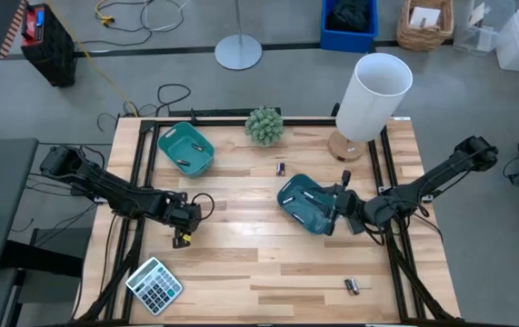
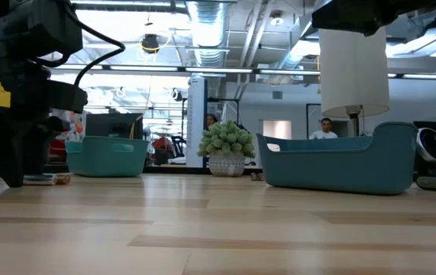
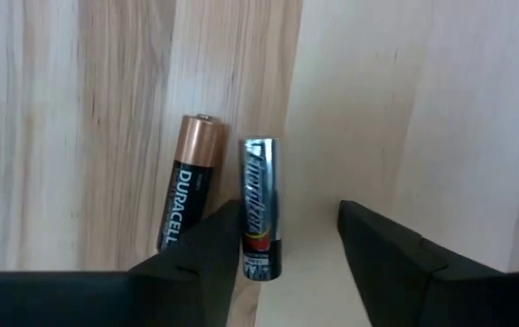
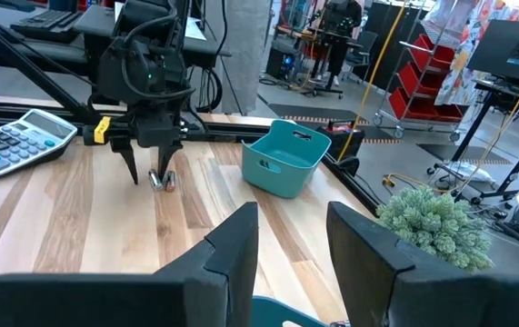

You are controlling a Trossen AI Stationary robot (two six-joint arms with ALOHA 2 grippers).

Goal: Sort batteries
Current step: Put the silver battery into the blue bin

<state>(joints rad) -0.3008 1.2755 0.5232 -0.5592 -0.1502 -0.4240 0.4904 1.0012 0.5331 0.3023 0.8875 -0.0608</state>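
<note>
The left gripper (image 3: 284, 238) is seen lowered at centre-left, fingers partly open. A silver battery (image 3: 261, 207) lies between them, ungripped; a copper-topped battery (image 3: 186, 182) lies just outside

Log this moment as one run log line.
left gripper: open, down over silver battery beside copper-top battery | right gripper: open, above near teal tray

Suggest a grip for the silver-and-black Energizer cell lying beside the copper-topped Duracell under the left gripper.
Come straight down over the silver-and-black Energizer cell and pinch its mid-body across the width. It lies flat, and the copper-topped Duracell crowds one side, so one finger of the open left gripper probably must slip between them.
</note>
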